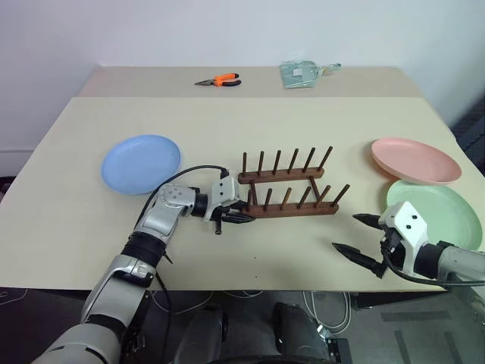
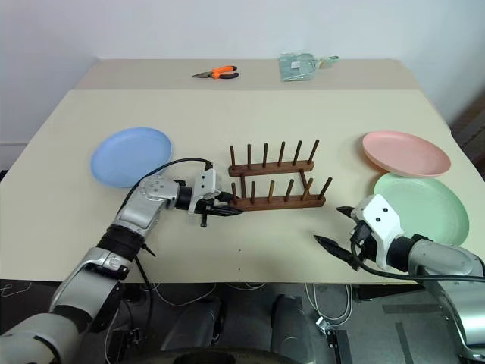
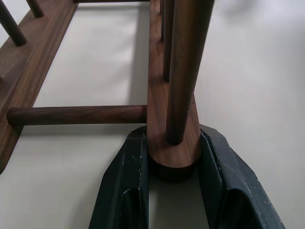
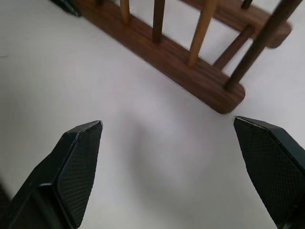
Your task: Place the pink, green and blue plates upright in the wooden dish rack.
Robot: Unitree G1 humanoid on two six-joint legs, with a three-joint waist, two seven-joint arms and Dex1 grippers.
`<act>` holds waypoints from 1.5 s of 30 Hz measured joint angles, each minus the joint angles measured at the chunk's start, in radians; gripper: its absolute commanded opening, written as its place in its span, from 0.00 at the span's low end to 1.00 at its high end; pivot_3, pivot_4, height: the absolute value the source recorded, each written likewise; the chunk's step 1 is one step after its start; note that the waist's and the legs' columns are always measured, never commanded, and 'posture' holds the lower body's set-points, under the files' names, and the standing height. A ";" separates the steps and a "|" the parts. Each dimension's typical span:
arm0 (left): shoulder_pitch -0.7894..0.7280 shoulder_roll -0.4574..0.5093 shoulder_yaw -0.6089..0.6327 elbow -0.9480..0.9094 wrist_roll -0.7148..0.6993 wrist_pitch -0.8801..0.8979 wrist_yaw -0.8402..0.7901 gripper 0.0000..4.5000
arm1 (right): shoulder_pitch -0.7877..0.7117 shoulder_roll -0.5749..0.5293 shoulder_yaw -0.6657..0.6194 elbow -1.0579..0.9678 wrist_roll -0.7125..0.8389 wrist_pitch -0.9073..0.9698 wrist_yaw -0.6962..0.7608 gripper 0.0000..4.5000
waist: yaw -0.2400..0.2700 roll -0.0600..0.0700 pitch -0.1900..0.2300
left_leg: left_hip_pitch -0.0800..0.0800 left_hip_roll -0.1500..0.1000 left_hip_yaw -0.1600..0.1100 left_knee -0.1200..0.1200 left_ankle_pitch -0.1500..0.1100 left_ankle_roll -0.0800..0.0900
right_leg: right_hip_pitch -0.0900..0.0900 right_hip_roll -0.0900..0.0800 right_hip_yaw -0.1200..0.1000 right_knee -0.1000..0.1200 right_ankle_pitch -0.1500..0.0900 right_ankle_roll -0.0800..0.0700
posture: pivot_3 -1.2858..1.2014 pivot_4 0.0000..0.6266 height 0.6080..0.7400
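Observation:
The wooden dish rack stands mid-table with its thin pegs upright. My left gripper is shut on the left end of the rack's near rail, one finger on each side of it. My right gripper hovers open to the right of the rack, near the table's front edge, with nothing between its fingers. The blue plate lies flat to the left of the rack. At the right, the pink plate lies flat, and the green plate lies flat just in front of it.
Orange-handled pliers and a pale green packet lie on the far table section. The table's front edge runs just below both grippers. The green plate sits close behind my right arm.

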 measured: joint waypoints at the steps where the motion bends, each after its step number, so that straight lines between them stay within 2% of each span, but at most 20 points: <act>1: 0.005 0.005 -0.005 -0.009 -0.001 0.017 0.001 0.50 | 0.001 -0.003 0.000 0.004 -0.001 -0.004 0.006 1.00 | 0.001 0.000 0.000 | 0.000 0.000 0.000 0.000 0.000 0.000 | 0.000 0.000 0.000 0.000 0.000 0.000 | 0.52 0.24 1.00; 4: 0.014 0.010 -0.011 -0.042 0.011 0.047 0.042 0.82 | 0.000 -0.013 -0.011 0.012 0.001 -0.008 0.017 0.80 | 0.005 0.000 0.000 | 0.000 0.000 0.000 0.000 0.000 0.000 | 0.000 0.000 0.000 0.000 0.000 0.001 | 0.52 0.24 1.00; 5: 0.022 0.020 -0.011 -0.063 0.012 0.064 0.059 0.82 | 0.001 -0.015 -0.012 0.011 0.003 -0.008 0.023 0.71 | 0.006 0.000 0.000 | 0.000 0.000 0.000 0.000 0.000 0.000 | 0.000 0.000 0.000 0.000 0.000 0.001 | 0.52 0.24 1.00; 8: 0.079 0.078 0.017 -0.155 0.008 0.118 0.105 0.82 | 0.007 -0.022 0.004 -0.007 0.002 -0.008 0.029 0.34 | -0.007 0.000 0.000 | 0.001 0.001 0.000 -0.001 0.000 0.000 | 0.000 0.000 0.000 0.001 0.000 0.001 | 0.52 0.24 1.00; 11: 0.170 0.159 0.062 -0.289 -0.031 0.215 0.117 0.63 | -0.005 -0.017 0.069 -0.031 -0.012 -0.007 0.011 0.01 | -0.026 0.000 0.000 | 0.002 0.002 0.000 -0.002 0.000 0.000 | -0.001 0.000 0.000 0.002 -0.001 0.000 | 0.52 0.24 1.00; 12: 0.207 0.185 0.076 -0.349 -0.050 0.258 0.116 0.52 | -0.011 -0.016 0.098 -0.031 -0.030 -0.009 0.000 0.00 | -0.030 0.000 0.000 | 0.002 0.002 -0.001 -0.003 0.000 0.000 | -0.001 0.001 0.000 0.002 -0.002 -0.002 | 0.52 0.24 1.00; 15: 0.316 0.221 0.097 -0.522 -0.100 0.379 0.128 0.18 | -0.053 0.012 0.191 -0.007 -0.101 -0.025 -0.058 0.00 | -0.035 0.001 -0.001 | 0.001 0.002 -0.001 -0.002 0.000 0.000 | -0.001 -0.001 0.000 0.001 -0.002 -0.002 | 0.52 0.24 1.00; 18: 0.366 0.147 0.047 -0.641 -0.117 0.456 0.198 0.18 | -0.119 0.023 0.265 0.079 -0.202 -0.073 -0.125 0.00 | -0.015 0.001 0.000 | -0.001 0.000 -0.001 0.001 0.000 0.000 | 0.000 -0.002 0.000 -0.001 -0.002 -0.003 | 0.52 0.24 1.00; 21: 0.372 0.044 -0.045 -0.682 -0.057 0.451 0.327 0.18 | -0.196 0.039 0.304 0.165 -0.275 -0.107 -0.174 0.00 | -0.007 0.000 0.000 | -0.001 -0.001 -0.001 0.001 0.000 0.000 | 0.001 -0.001 0.001 -0.001 -0.002 -0.003 | 0.52 0.24 1.00; 27: 0.278 -0.074 -0.098 -0.548 0.078 0.428 0.592 0.18 | -0.347 0.095 0.371 0.315 -0.371 -0.158 -0.244 0.00 | -0.018 0.000 -0.001 | 0.002 -0.001 -0.001 0.001 0.000 0.000 | 0.002 0.000 0.000 0.001 -0.001 -0.003 | 0.52 0.24 1.00; 34: 0.197 -0.100 -0.056 -0.414 0.094 0.387 0.720 0.18 | -0.506 0.140 0.406 0.506 -0.452 -0.211 -0.295 0.00 | -0.019 0.000 -0.001 | 0.003 -0.001 -0.001 0.001 0.000 0.000 | 0.002 0.000 0.000 0.002 0.001 0.000 | 0.52 0.24 1.00; 37: 0.185 -0.091 -0.044 -0.388 0.094 0.366 0.730 0.17 | -0.522 0.136 0.407 0.519 -0.451 -0.225 -0.262 0.17 | -0.019 0.001 -0.001 | 0.003 -0.001 -0.001 0.001 0.000 0.000 | 0.001 0.000 0.001 0.002 0.001 0.000 | 0.52 0.24 1.00; 40: 0.186 -0.080 -0.038 -0.388 0.093 0.360 0.734 0.17 | -0.514 0.082 0.392 0.477 -0.427 -0.236 -0.192 0.52 | -0.019 0.001 -0.001 | 0.002 -0.001 -0.001 0.001 0.000 0.000 | 0.001 0.000 0.001 0.002 0.001 0.000 | 0.52 0.24 1.00; 43: 0.236 -0.038 -0.019 -0.457 0.052 0.359 0.676 0.17 | -0.490 -0.035 0.304 0.408 -0.420 -0.262 -0.151 0.85 | -0.019 0.003 -0.001 | 0.000 -0.001 0.000 0.000 0.000 0.000 | 0.000 0.000 0.001 0.001 0.001 0.000 | 0.52 0.24 1.00; 45: 0.287 -0.009 -0.016 -0.517 0.012 0.359 0.618 0.17 | -0.477 -0.133 0.214 0.405 -0.429 -0.270 -0.138 0.85 | -0.017 0.003 -0.001 | 0.000 -0.001 0.000 0.000 0.000 0.000 | -0.001 0.000 0.001 0.001 0.002 -0.001 | 0.52 0.24 1.00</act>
